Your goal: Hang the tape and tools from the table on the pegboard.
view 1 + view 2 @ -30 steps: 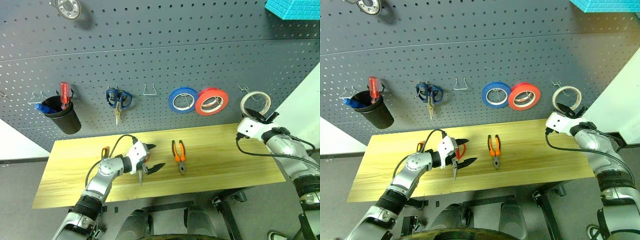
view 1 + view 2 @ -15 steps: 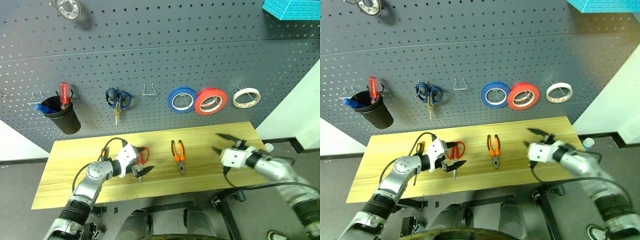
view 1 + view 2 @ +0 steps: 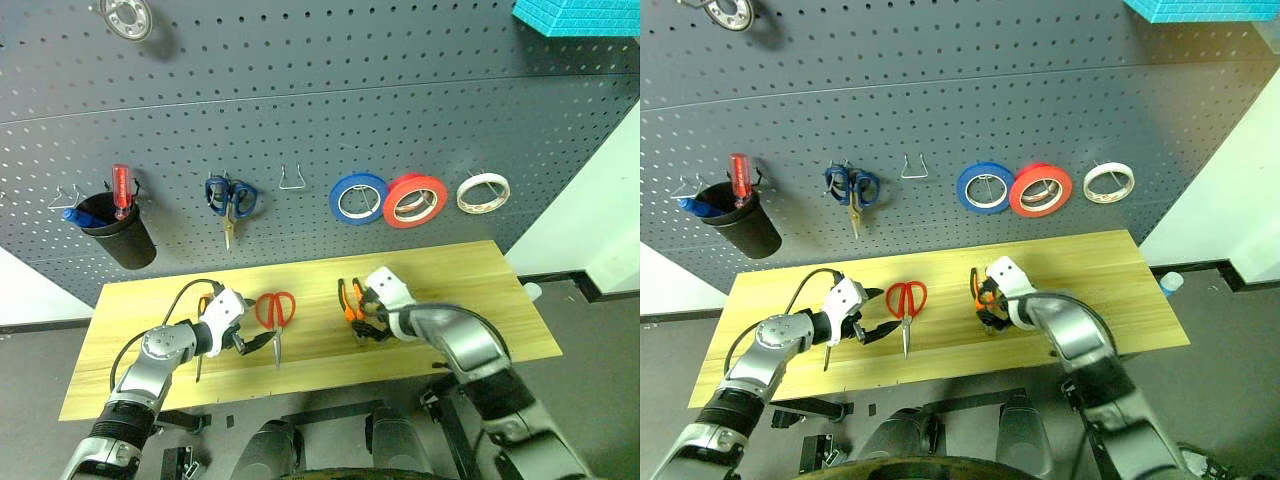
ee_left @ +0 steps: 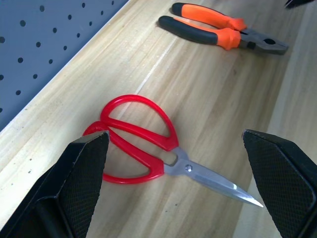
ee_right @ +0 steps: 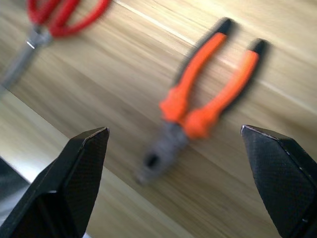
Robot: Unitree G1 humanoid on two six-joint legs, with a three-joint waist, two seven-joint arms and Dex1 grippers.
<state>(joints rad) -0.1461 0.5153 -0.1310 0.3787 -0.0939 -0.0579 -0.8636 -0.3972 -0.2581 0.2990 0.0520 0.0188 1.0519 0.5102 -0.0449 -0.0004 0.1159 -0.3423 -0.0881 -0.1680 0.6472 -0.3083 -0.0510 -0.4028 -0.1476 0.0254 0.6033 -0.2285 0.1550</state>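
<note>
My right gripper [image 5: 173, 144] hangs over the pliers [image 5: 205, 99] on the table [image 3: 450, 275], jaws spread wide and empty. My left gripper [image 4: 173, 144] gapes too, just beside the red scissors [image 4: 148, 144]. The screwdriver [image 3: 203, 320] lies by my left wrist. The tape [image 3: 483, 193] hangs on the pegboard [image 3: 300, 90].

floor [image 3: 40, 360]: grey | wall [image 3: 590, 210]: white, right | teal foam block [image 3: 575, 15]: top right

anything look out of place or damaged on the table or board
Nothing looks damaged or spilled. The red-handled scissors, pliers and screwdriver lie flat on the table, not yet hung. One wire hook on the pegboard hangs bare.
</note>
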